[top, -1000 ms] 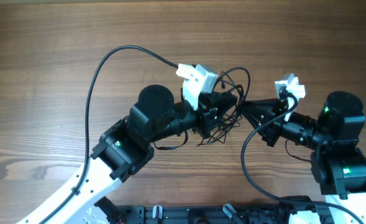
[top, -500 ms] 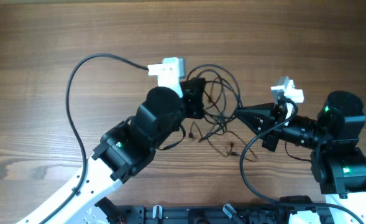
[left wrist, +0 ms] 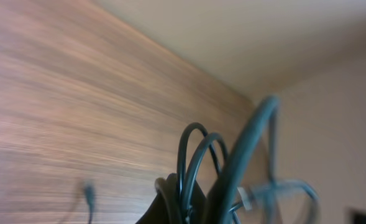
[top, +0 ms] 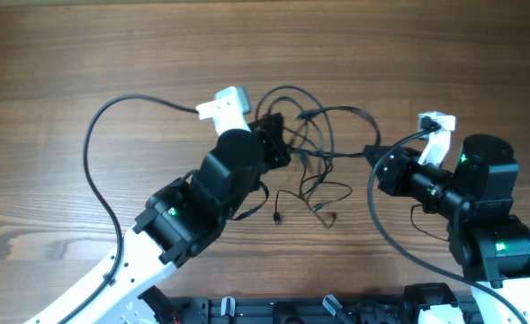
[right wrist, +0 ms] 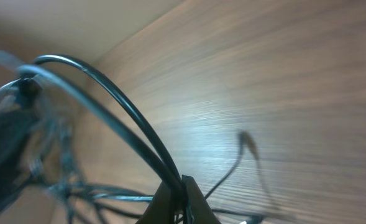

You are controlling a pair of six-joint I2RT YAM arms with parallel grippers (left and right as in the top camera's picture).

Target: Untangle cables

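A: Where are the cables?
B: Tangled and stretched between the left tool and the right tool, over the wooden surface.
A: And their grip?
B: The left pinches several loops. The right is clamped tight on several strands.

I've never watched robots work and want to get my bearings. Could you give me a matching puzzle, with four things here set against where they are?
1. left fingers
2. right fingers
3. cables
4. loose plug end

a. hanging in the air, below the tangle
b. strung between both arms
c. clamped on the tangle's right side
d. clamped on the tangle's left side

Pairs: 1-d, 2-c, 3-b, 4-a
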